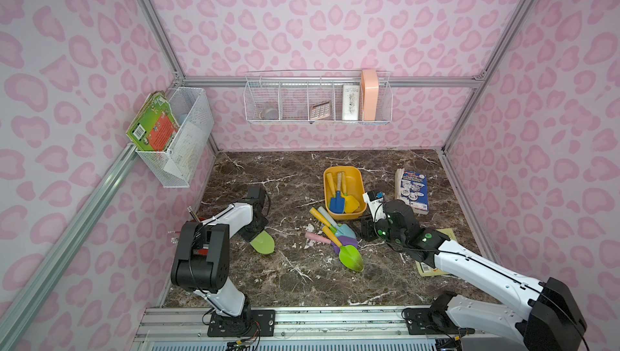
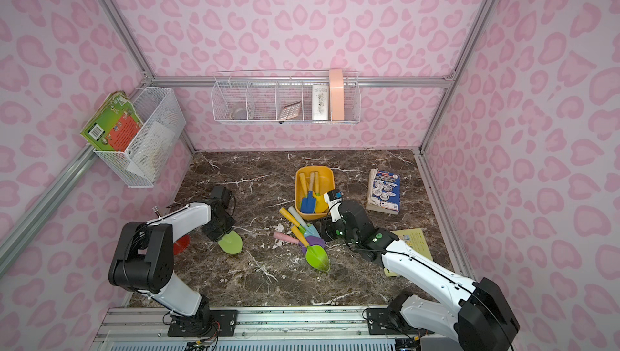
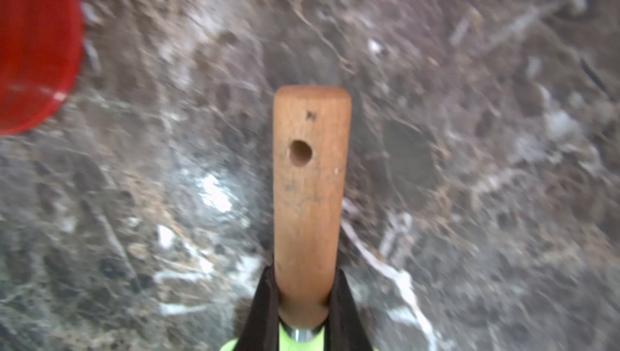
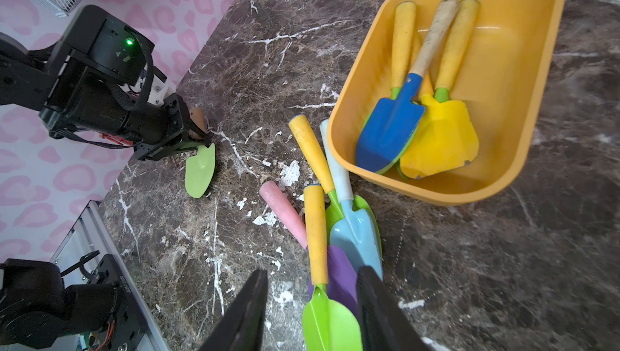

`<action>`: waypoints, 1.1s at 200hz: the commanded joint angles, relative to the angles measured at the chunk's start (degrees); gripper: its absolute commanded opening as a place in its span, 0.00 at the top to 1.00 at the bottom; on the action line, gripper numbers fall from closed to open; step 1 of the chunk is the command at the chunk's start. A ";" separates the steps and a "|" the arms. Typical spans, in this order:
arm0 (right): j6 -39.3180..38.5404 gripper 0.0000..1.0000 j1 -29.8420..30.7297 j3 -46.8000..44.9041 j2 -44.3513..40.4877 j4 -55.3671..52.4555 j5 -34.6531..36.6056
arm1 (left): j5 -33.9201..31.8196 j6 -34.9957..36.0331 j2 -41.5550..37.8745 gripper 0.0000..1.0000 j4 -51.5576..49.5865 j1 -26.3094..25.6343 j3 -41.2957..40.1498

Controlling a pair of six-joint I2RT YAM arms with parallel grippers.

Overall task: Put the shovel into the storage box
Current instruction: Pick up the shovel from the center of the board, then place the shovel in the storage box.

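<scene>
LEFT ARM TAKES HOLD: The left gripper (image 3: pixel 303 270) clamps the wooden handle of a lime-bladed shovel (image 1: pixel 263 243) low down, just above the metal collar. Its fingers (image 3: pixel 265 299) press on either side, and the blade is on or barely off the marble tabletop (image 1: pixel 302 282), which one cannot be told. The shovel is well apart from the yellow-orange storage box (image 1: pixel 353 178), which sits toward the back of the table. The right gripper (image 4: pixel 312 270) hovers over a pile of shovels (image 1: pixel 335 237) just in front of the box, its fingers half-parted and empty.

A hold this near the blade looks well balanced. The sound course is probably to lift straight up until the blade clears, then pass over the pile rather than through it. After that, turn the shovel lengthwise to the box and let go low, handle toward the far wall like those already inside. The right arm stands just beside the box and may crowd the approach.

The count:
- one box, with four shovels showing inside it: blue blade, yellow blade and two green ones underneath
- four shovels in the pile: two green-bladed, one pale blue, one purple
- one shovel in the grip
- two books on the table, a blue book (image 1: pixel 412 191) and a yellow book (image 1: pixel 446 233), the yellow one partly under the right arm
- one red cup (image 3: pixel 33 47)
- two wire baskets, a side basket (image 1: pixel 188 138) and a long rear basket (image 1: pixel 318 101)
</scene>
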 commanded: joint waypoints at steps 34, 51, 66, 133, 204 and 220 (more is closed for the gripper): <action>0.42 0.54 -1.58 -1.13 -1.58 1.76 -0.08 | 3.35 6.15 -0.76 0.98 -4.60 -7.61 8.71; 0.52 0.54 -1.75 -1.44 -2.19 1.71 0.00 | 3.90 7.94 0.01 0.99 -6.40 -10.45 13.62; 0.61 0.54 -2.00 -1.84 -2.89 1.43 0.19 | 3.97 9.45 1.15 0.98 -8.38 -12.79 18.38; 1.45 0.54 -3.47 -4.06 -7.02 0.37 1.05 | 7.31 12.78 7.99 0.99 -11.07 -19.96 33.90; 2.43 0.54 -5.00 -5.66 -9.07 -0.33 1.31 | 10.29 13.70 18.49 0.99 -11.45 -25.08 49.59; 2.42 0.54 -5.30 -5.78 -9.82 -0.74 1.41 | 10.35 13.85 21.10 0.99 -11.35 -25.85 52.92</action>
